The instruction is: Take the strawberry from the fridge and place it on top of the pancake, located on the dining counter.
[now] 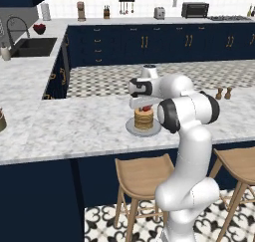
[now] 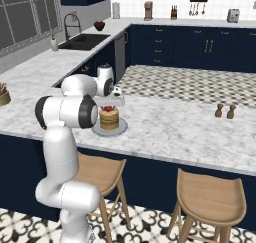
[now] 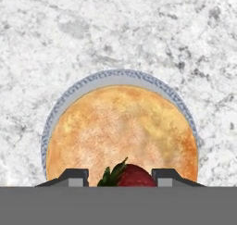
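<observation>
1. Two-finger gripper (image 3: 120, 175) open around small red strawberry (image 3: 132, 177) with green leaves, one fingertip (image 3: 76, 177) on each side.
2. Strawberry resting on golden-tan round pancake stack (image 3: 121, 131).
3. Stack centred on small round grey plate (image 3: 69, 95).
4. Plate resting on white-grey marble dining counter (image 1: 74, 126), above wooden stools (image 1: 142, 174).

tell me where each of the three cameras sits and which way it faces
Left base view: behind the arm on its left, facing forward and down over the dining counter toward the back wall; the white arm rises at lower right.
Right base view: behind on the right, same counter; the arm rises at lower left.
Hand view: on the hand, looking straight down on the pancake; two dark fingers flank the strawberry at the bottom.
Shared: both base views show the pancake on its plate and the stools.
</observation>
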